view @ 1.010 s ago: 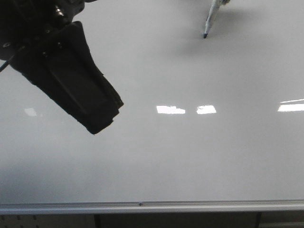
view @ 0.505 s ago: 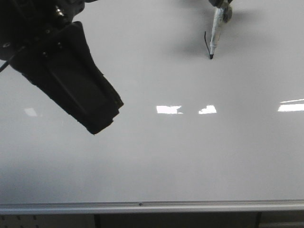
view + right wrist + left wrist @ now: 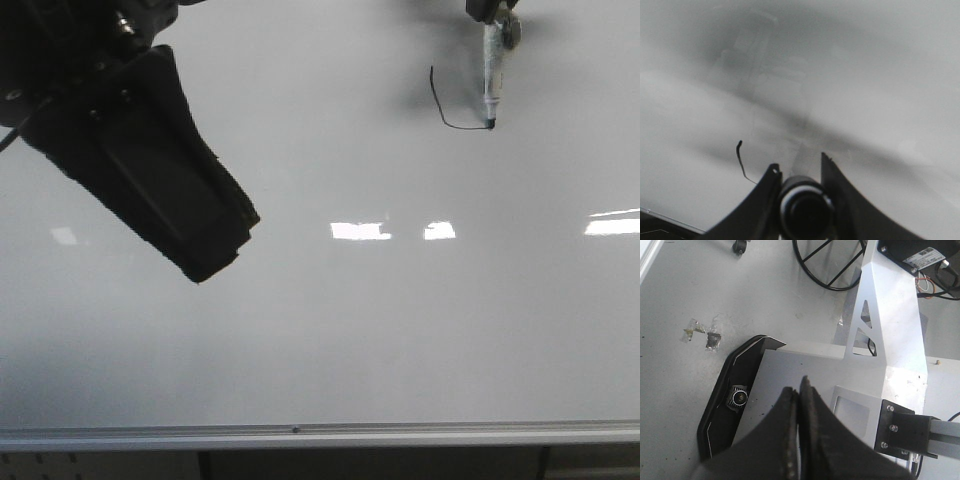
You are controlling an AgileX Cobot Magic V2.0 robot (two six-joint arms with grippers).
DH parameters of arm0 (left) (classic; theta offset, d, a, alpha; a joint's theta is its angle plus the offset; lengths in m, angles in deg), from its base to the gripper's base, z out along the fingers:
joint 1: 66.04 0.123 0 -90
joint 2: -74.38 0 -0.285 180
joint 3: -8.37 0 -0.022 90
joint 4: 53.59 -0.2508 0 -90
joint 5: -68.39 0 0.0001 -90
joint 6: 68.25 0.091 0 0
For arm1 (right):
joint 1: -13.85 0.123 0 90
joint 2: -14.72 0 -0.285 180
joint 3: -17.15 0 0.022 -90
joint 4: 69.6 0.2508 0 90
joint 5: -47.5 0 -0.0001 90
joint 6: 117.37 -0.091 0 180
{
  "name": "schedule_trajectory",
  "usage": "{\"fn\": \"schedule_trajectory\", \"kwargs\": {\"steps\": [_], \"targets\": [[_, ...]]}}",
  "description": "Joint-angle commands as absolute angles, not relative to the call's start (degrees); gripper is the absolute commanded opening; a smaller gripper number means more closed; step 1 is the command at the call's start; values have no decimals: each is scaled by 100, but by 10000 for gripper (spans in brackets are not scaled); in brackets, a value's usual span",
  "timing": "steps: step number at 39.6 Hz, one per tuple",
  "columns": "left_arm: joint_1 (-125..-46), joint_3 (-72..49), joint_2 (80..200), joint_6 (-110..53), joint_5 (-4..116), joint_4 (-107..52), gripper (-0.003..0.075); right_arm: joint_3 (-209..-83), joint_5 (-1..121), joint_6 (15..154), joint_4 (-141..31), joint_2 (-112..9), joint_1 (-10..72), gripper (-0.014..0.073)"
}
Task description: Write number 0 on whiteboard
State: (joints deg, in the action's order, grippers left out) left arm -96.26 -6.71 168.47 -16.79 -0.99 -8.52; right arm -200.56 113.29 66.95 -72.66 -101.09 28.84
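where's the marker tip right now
In the front view the marker is at the upper right of the whiteboard, its tip at the end of the unfinished black stroke, above the bright reflections.

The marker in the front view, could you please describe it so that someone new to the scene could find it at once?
Start with the whiteboard that fills the view and look to its upper right. There the marker, a slim pale stick, hangs from the right gripper, its dark tip on the unfinished black stroke of the number 0. It is slender, unlike the bulky black left gripper.
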Motion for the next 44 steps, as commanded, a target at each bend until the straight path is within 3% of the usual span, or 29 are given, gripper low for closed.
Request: {"fn": "schedule_trajectory", "kwargs": {"steps": [1,44], "targets": [[-9669,-512,16622,-1707,-353,-511,-20,-20235,10807,6706,-7505,-9712,2827,-59],[-9669,-512,16622,-1707,-353,-511,-20,-20235,9192,6521,-7196,-9562,2985,-59]]}}
